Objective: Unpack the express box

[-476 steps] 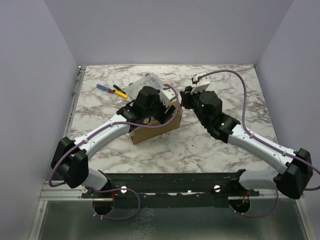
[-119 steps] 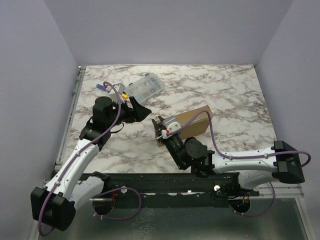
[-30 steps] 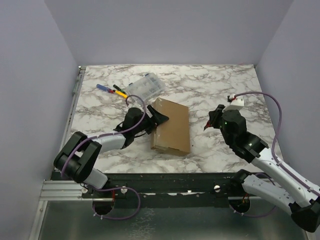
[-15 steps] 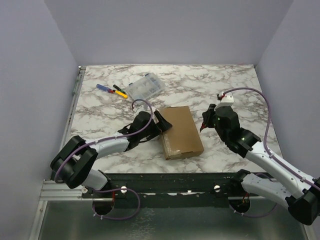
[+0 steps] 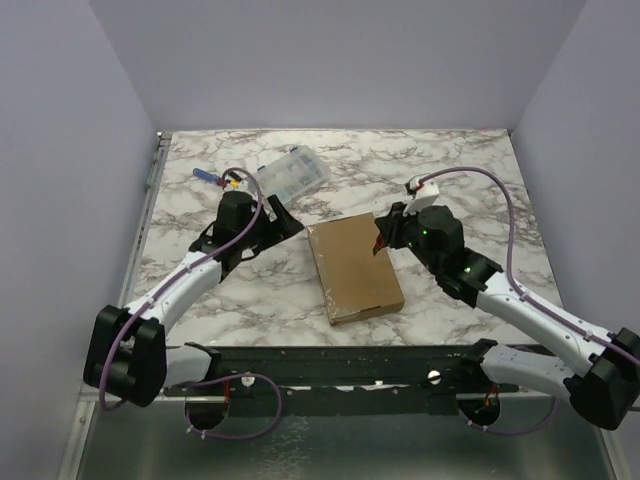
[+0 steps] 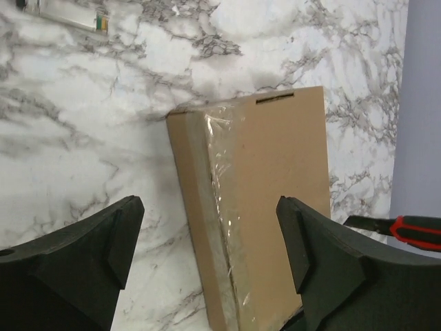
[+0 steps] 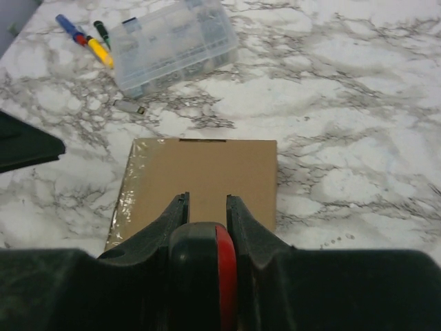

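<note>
The express box point(image 5: 355, 270) lies flat and closed at the table's middle, with clear tape along its left long edge. It also shows in the left wrist view point(image 6: 275, 179) and the right wrist view point(image 7: 207, 169). My left gripper point(image 5: 283, 222) is open and empty, just off the box's far left corner; in its own view point(image 6: 209, 214) the jaws stand wide apart above the box's taped edge. My right gripper point(image 5: 383, 232) is shut on a red and black utility knife point(image 7: 215, 276) at the box's far right edge, over the lid.
A clear plastic compartment case point(image 5: 290, 172) lies at the back left, also in the right wrist view point(image 7: 172, 45). Blue, yellow and green screwdrivers point(image 5: 215, 177) lie beside it. A small metal piece point(image 7: 129, 106) lies between case and box. Walls enclose three sides.
The box has slid and turned toward the table's middle. My left gripper drew back from its left edge toward the far left. My right gripper moved down to the box's far right edge.
</note>
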{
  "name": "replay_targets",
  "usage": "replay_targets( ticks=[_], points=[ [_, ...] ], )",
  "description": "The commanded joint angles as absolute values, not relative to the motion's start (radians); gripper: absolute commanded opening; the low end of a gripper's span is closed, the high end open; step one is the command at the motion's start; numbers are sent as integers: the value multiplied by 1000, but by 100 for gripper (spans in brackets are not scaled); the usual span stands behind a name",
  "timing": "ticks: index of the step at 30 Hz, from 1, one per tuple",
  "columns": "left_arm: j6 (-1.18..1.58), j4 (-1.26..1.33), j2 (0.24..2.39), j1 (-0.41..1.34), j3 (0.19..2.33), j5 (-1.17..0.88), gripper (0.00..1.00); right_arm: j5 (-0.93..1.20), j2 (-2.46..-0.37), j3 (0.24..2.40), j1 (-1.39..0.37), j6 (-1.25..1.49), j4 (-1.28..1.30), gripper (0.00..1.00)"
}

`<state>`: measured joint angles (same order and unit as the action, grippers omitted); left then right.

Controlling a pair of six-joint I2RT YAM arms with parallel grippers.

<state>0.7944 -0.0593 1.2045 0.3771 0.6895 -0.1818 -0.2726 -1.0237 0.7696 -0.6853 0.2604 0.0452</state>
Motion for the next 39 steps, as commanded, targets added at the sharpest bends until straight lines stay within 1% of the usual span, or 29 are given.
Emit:
replay_targets(
  ticks=[1, 4, 9, 11, 13, 16, 21, 29, 39],
  points=[
    [621, -97, 1371, 324, 854, -353, 84, -263, -1101, 826, -773, 235, -122, 1],
    [602, -69, 1506, 315, 959, -386, 72, -315, -1162, 817, -832, 235, -253, 1],
    [590, -44, 1692, 313, 1073, -451, 60, -441, -1296, 814, -904, 250, -486, 1],
    [592, -31, 1730, 315, 1089, -461, 55, -492, -1347, 805, -923, 226, -606, 1],
    [576, -29, 1734, 314, 1085, -458, 55, -529, -1402, 804, -931, 209, -707, 1],
    [534, -29, 1721, 314, 1062, -428, 54, -551, -1470, 833, -932, 189, -785, 1],
    [517, -22, 1747, 314, 1046, -438, 49, -546, -1541, 834, -937, 155, -907, 1],
    [510, -8, 1760, 315, 1046, -432, 42, -576, -1641, 871, -960, 117, -996, 1],
    [503, -3, 1823, 315, 1072, -466, 42, -699, -1714, 879, -990, 59, -1088, 1]
  ],
)
